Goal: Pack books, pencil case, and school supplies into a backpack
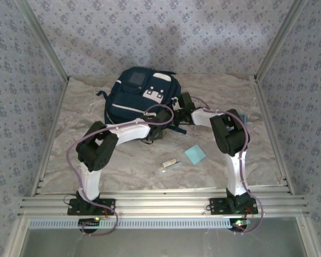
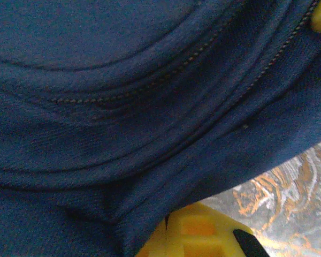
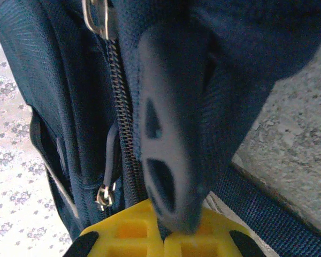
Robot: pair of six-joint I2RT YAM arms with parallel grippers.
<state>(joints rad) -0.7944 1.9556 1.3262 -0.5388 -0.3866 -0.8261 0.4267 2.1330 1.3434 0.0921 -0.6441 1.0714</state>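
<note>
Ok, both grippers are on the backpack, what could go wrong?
Left gripper pinches plain backpack fabric; it may slip. Right gripper clamps a rubbery tab by a zipper that looks closed; pulling may drag the backpack onto the light-blue pad and white stick.

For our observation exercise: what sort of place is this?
Likely a robot test booth, not a classroom: a left arm and right arm bolted to a metal rail, a marbled table, patterned walls closing it in.

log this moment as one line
left jaws: shut on backpack fabric | right jaws: shut on backpack | light-blue pad, white stick: on table, unpacked
</note>
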